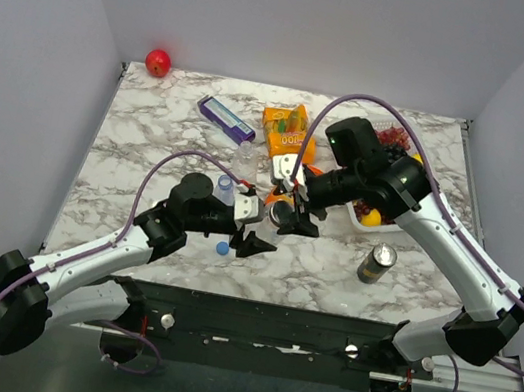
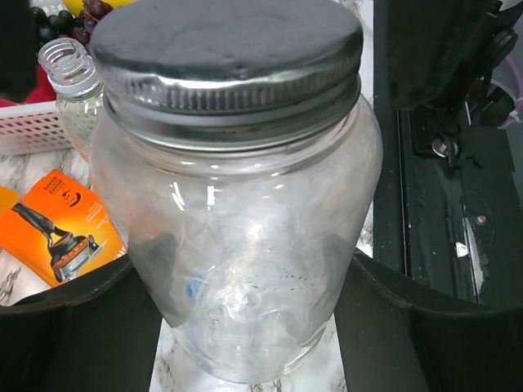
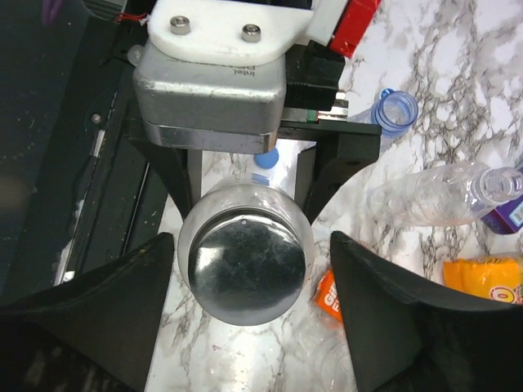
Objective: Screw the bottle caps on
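A clear jar (image 2: 245, 245) with a silver metal lid (image 3: 249, 265) is held above the marble, and my left gripper (image 2: 249, 269) is shut on its lower body. My right gripper (image 3: 253, 245) hangs open over the lid, one finger on each side with gaps. In the top view the jar (image 1: 282, 215) sits between the left gripper (image 1: 269, 230) and the right gripper (image 1: 297, 214). A loose blue bottle cap (image 1: 222, 247) lies by the left wrist. A slim clear bottle (image 1: 225, 190) stands behind it. Another bottle (image 3: 433, 196) stands upright. An uncapped bottle neck (image 2: 69, 61) shows behind the jar.
A white basket (image 1: 364, 224) of fruit stands right of the grippers, with a dark can (image 1: 377, 263) in front of it. An orange snack bag (image 1: 287, 129) and a purple pack (image 1: 226, 119) lie farther back. A red ball (image 1: 158, 62) rests at the back left. An orange razor pack (image 2: 61, 224) is beside the jar.
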